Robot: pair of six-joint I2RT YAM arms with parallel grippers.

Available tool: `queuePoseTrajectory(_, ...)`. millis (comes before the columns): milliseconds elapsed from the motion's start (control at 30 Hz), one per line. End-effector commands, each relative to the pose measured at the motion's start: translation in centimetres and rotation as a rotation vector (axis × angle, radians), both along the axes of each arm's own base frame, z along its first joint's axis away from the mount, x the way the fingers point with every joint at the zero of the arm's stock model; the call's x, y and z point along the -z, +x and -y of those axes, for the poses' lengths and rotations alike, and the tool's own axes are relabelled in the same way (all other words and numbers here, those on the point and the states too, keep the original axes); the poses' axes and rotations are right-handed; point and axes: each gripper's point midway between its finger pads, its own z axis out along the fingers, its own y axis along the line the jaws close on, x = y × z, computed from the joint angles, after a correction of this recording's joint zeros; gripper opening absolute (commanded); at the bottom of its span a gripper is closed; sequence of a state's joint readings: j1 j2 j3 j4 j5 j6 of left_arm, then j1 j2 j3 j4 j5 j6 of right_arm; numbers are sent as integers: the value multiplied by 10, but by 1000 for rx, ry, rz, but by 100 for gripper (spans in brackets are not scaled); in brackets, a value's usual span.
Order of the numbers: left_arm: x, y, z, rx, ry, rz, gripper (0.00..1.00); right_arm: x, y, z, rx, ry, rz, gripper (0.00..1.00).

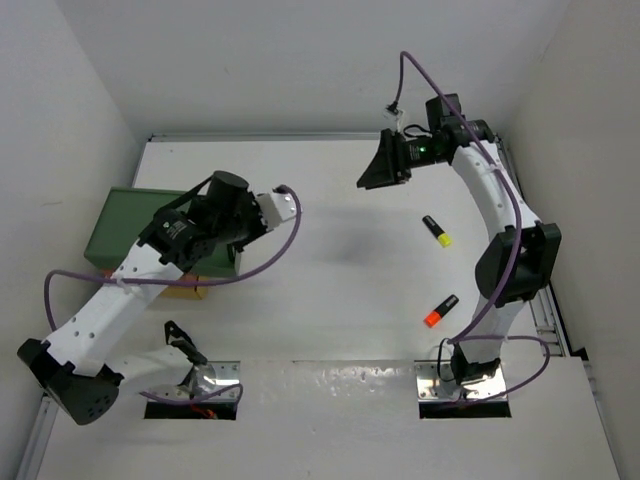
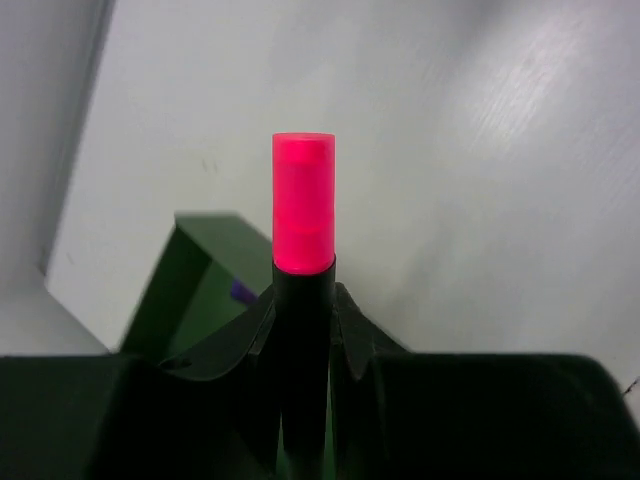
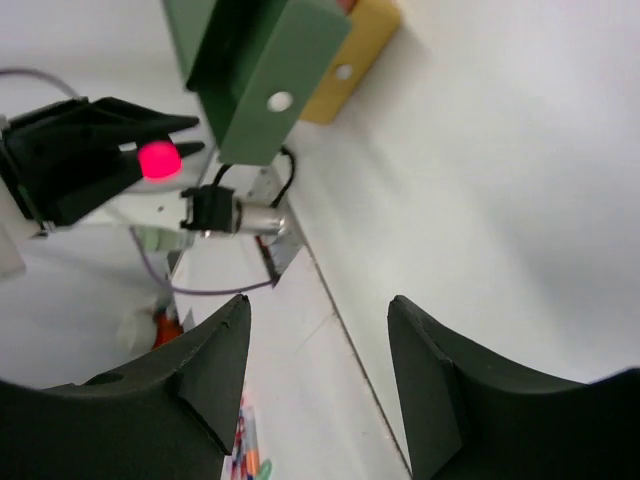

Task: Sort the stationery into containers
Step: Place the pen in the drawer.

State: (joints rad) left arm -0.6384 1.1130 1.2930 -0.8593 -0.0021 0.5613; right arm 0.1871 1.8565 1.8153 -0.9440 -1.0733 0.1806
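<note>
While left fingers (image 2: 352,325) clamp black-bodied pink-capped plastic highlighter (image 2: 303,215) by its body, cap pokes past rim of dark green rectangular tray (image 1: 112,232), over white surface (image 2: 480,150). Right fingers (image 3: 200,370) wide, empty. Risk: release here, marker likely clips rim or lands outside tray. Yellow-capped highlighter (image 1: 437,231), orange-capped highlighter (image 1: 440,311) lie unsorted near right arm

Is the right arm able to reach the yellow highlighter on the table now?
Probably yes. The right gripper is open and empty, and the yellow highlighter lies alone on the table close beside that arm. Nothing stands between them; the left gripper, holding a pink highlighter, is on the other side.
</note>
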Motion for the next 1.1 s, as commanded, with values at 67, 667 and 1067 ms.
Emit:
queuePoseTrajectory(67, 16, 19, -72, -503, -90, -100, 0, 2, 0, 11, 65, -55, 65, 56)
queuePoseTrajectory(667, 53, 21, -109, -984, -446, -546, 1, 60, 18, 65, 205, -260, 35, 55)
queuePoseTrajectory(1067, 40, 29, -115, -992, -455, -482, 48, 112, 37, 131, 315, -500, 40, 56)
